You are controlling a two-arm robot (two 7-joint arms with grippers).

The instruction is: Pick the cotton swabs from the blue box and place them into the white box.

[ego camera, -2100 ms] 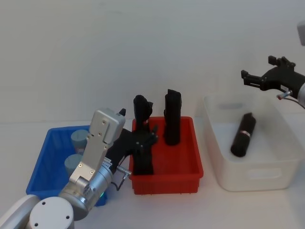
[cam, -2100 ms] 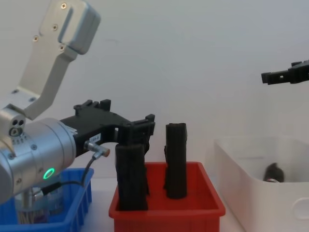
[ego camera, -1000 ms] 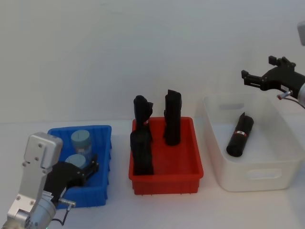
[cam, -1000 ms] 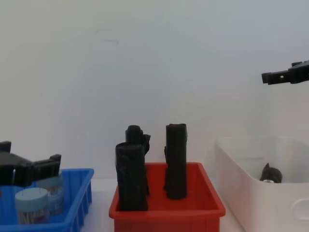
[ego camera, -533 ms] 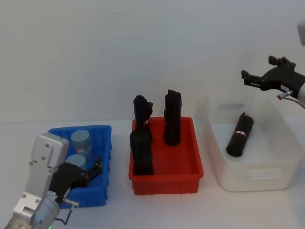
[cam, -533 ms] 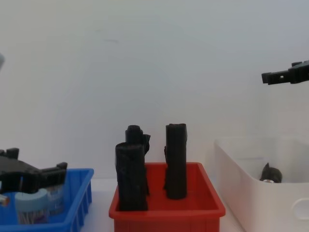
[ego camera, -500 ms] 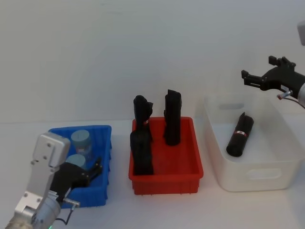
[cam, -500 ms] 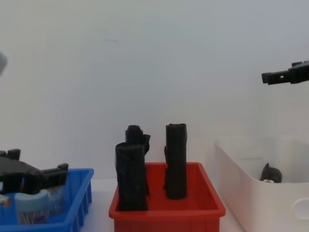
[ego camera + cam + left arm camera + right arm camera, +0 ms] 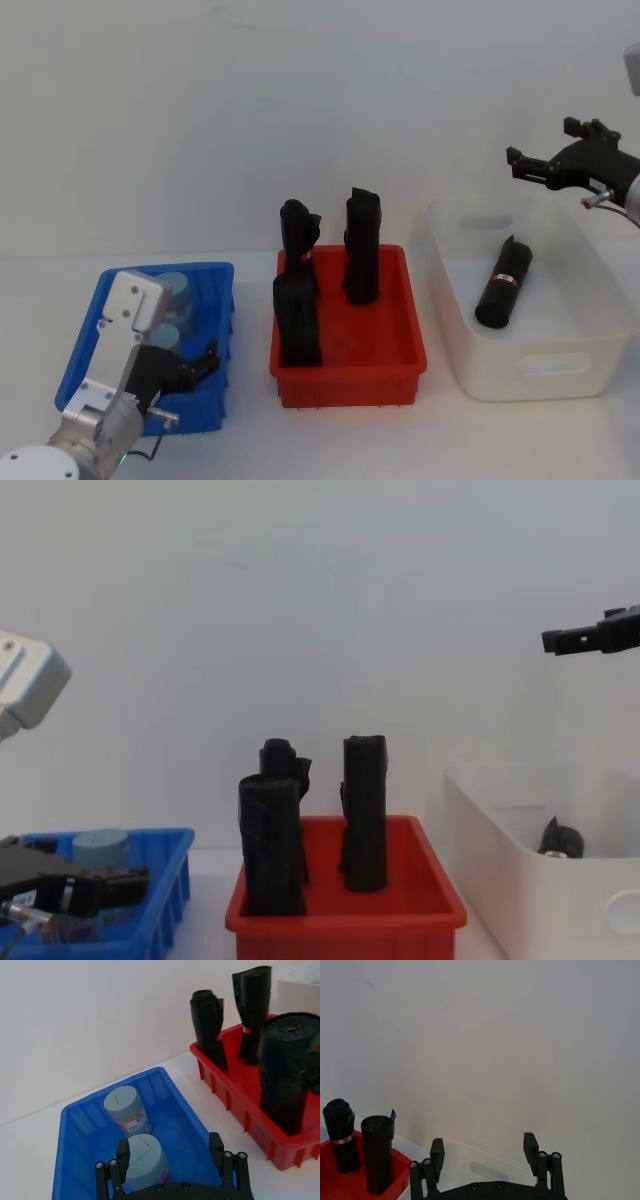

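Observation:
The blue box (image 9: pixel 222 300) stands at the left and holds two cotton swab jars with grey-blue lids. My left gripper (image 9: pixel 169 1152) hangs open low over the box, its fingers on either side of the nearer jar (image 9: pixel 145 1162), not touching it. The farther jar (image 9: pixel 127 1109) stands upright behind. In the head view the left gripper (image 9: pixel 195 366) sits at the box's near right part. The white box (image 9: pixel 530 375) is at the right, with a black rolled bundle (image 9: pixel 503 282) inside. My right gripper (image 9: pixel 545 165) hovers open, high above the white box's far side.
A red tray (image 9: pixel 350 382) with three upright black rolled bundles (image 9: pixel 361 245) stands between the blue and white boxes. A plain white wall rises close behind the table. Bare tabletop lies in front of the containers.
My left gripper has left the red tray, swung back over the blue box and dropped lower around the nearer jar. The right arm has not moved.

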